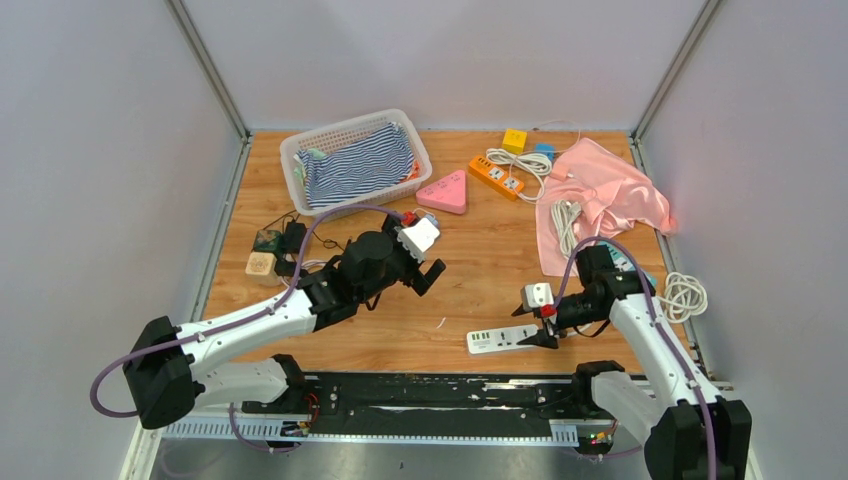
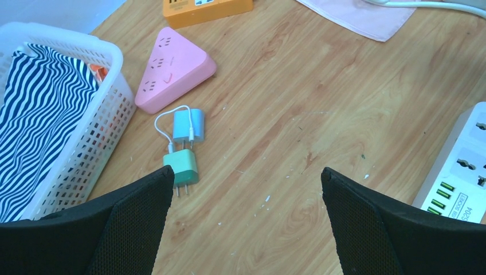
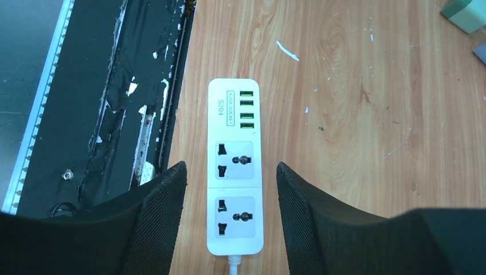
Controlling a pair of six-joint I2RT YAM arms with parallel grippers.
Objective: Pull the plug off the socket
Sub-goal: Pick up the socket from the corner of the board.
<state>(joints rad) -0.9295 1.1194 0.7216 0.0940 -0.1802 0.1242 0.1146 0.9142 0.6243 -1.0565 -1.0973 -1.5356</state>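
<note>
Near the front edge, the right gripper stood half open astride the white power strip, gripping nothing. Both of the strip's sockets were empty. It should probably lift straight up without nudging the strip. Farther in, the left gripper hung wide open above a green plug lying loose near the pink socket. The wooden table was scuffed, the walls plain grey.
</note>
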